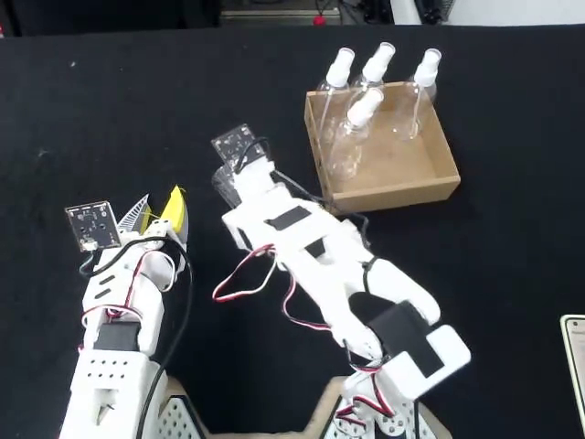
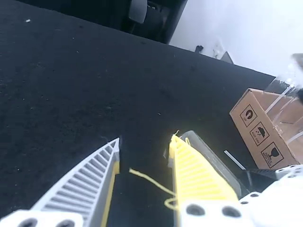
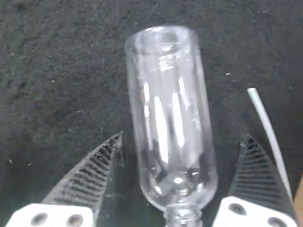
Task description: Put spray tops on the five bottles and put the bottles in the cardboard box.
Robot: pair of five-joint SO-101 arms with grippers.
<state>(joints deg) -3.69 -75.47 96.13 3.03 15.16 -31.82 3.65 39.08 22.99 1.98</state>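
A clear bottle (image 3: 170, 123) without a spray top lies on the black table between the fingers of my right gripper (image 3: 182, 136). That gripper is open, with a gap on each side of the bottle. From above, the bottle (image 1: 222, 183) shows just under the right gripper (image 1: 233, 169), left of the cardboard box (image 1: 393, 197). Several bottles with white spray tops (image 1: 352, 128) stand in the box. My left gripper (image 1: 160, 197) is open and empty over bare table, at the lower left. Its fingers (image 2: 189, 165) point straight forward.
A thin white tube (image 3: 265, 123) lies on the table beside the bottle. The right arm's body (image 1: 347, 274) stretches diagonally across the table's middle. A white object (image 1: 576, 366) sits at the right edge. The table is black cloth all around.
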